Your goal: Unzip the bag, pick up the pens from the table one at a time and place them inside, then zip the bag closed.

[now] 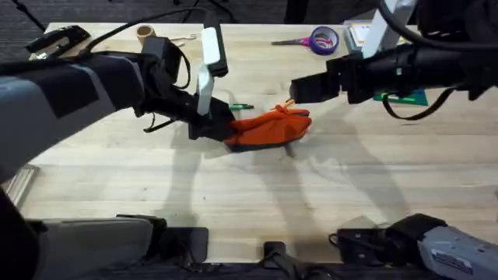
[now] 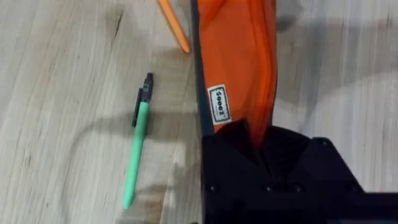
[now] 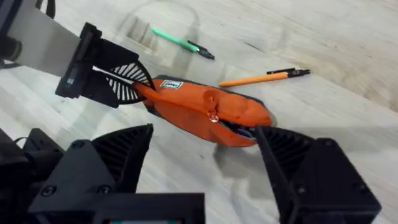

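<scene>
Orange bag [image 3: 202, 112] end pinched in left tool [image 3: 127, 84], right tool [image 3: 205, 165] open above

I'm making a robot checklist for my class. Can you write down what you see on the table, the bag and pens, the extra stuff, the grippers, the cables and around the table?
Surface: light wooden table, plank grain visible.
Job's things: orange bag lying mid-table; green pen and orange pen lying on the table beside it, not inside.
Clutter: purple-handled scissors and a tape roll at the far edge.
Grippers: left gripper shut on one end of the bag; right gripper open, above the bag's other end.
Cables: black cable running along the left arm.
Surroundings: dark floor beyond the table; nothing else clear.
</scene>
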